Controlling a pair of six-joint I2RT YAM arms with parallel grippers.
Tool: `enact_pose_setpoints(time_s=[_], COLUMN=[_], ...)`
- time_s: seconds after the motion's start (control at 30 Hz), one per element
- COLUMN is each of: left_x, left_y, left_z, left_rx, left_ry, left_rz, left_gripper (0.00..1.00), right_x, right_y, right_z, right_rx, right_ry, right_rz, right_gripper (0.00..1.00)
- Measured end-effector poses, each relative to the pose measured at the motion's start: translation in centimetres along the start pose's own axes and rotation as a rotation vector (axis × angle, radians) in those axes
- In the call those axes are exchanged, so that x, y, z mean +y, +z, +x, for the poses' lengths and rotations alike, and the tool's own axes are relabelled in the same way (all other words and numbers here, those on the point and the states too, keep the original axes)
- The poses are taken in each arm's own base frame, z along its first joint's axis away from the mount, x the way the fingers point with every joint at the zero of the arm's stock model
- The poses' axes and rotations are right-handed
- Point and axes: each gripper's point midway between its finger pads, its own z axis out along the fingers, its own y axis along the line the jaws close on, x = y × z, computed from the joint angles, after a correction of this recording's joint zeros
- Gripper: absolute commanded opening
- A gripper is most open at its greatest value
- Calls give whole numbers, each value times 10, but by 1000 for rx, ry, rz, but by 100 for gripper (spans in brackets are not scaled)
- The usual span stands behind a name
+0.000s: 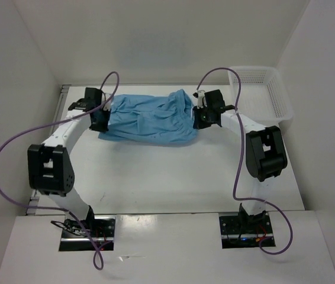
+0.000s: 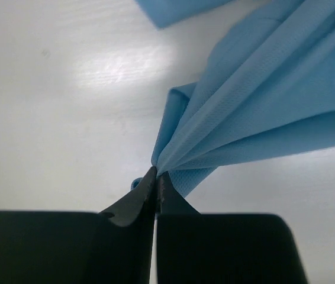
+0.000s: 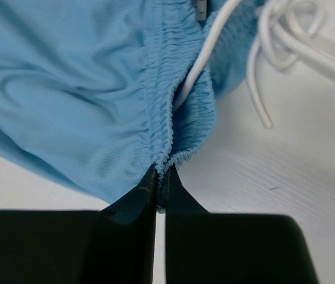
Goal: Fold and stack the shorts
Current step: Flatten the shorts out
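The light blue shorts (image 1: 150, 118) lie stretched across the far middle of the table, between my two grippers. My left gripper (image 1: 101, 116) is shut on the leg end of the shorts (image 2: 256, 106); the fabric fans out from its tips (image 2: 157, 175). My right gripper (image 1: 200, 113) is shut on the gathered elastic waistband (image 3: 173, 127), pinched at its tips (image 3: 161, 171). The white drawstring cord (image 3: 274, 41) lies loose on the table beside the waistband.
A white plastic mesh basket (image 1: 262, 94) stands at the far right, just behind the right arm. White walls close in the table on the left, back and right. Purple cables loop over both arms.
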Motion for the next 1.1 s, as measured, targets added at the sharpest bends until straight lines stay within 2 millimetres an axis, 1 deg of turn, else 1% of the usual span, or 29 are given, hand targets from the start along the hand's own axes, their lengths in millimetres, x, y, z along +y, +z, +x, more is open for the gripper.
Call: enact_pose_setpoints(time_s=[0.03, 0.1, 0.13, 0.17, 0.2, 0.23, 0.27, 0.33, 0.37, 0.43, 0.47, 0.57, 0.67, 0.77, 0.83, 0.9, 0.93, 1.0, 1.03, 1.07, 1.1], left_x=[7, 16, 15, 13, 11, 7, 2, -5, -7, -10, -11, -14, -16, -16, -16, -14, -14, -15, -17, -18, -20], left_y=[-11, -30, -34, -34, -32, -28, -23, -16, -15, -15, -15, -13, -5, 11, 22, 31, 31, 32, 33, 33, 34], left_z=[0, 15, 28, 39, 55, 70, 86, 111, 119, 124, 123, 119, 116, 117, 124, 138, 137, 135, 134, 132, 131], left_rx=[-27, -46, -34, -14, 26, 70, 121, 203, 229, 248, 243, 230, 221, 228, 243, 273, 268, 266, 266, 265, 266], left_ry=[-12, -27, -33, -26, -24, -18, -22, -26, -26, -28, -29, -31, -33, -32, -25, -15, -12, -12, -8, -7, -2], left_rz=[-16, -45, -48, -41, -32, -15, 3, 35, 47, 63, 68, 83, 95, 95, 82, 58, 53, 57, 62, 65, 77], left_gripper=[0, 14, 24, 36, 58, 63, 68, 76, 77, 79, 80, 82, 82, 82, 82, 77, 68, 56, 47, 34, 8], right_x=[0, 0, 0, 0, 0, 0, 1, 1, 1, 1, 2, 3, 3, 3, 3, 3, 3, 3, 3, 4, 4], right_y=[-1, -3, -4, -5, -7, -8, -9, -10, -11, -10, -11, -12, -12, -12, -12, -12, -12, -12, -12, -12, -12], right_z=[-1, -2, -2, -1, -1, 2, 4, 9, 12, 16, 16, 15, 15, 15, 15, 16, 16, 16, 16, 16, 16], right_rx=[-2, -5, -8, -7, -8, -2, 2, 15, 21, 33, 36, 33, 32, 32, 33, 34, 34, 34, 35, 34, 34], right_ry=[-7, -23, -33, -39, -48, -54, -60, -73, -77, -84, -90, -101, -110, -122, -127, -131, -132, -138, -141, -145, -148], right_rz=[1, 1, 1, 0, -1, -4, -6, -11, -13, -18, -21, -29, -32, -34, -34, -34, -34, -37, -39, -42, -45], right_gripper=[0, 0, 0, 0, 0, 0, 0, 0, 0, 0, 0, 0, 0, 0, 0, 0, 0, 0, 0, 0, 0])
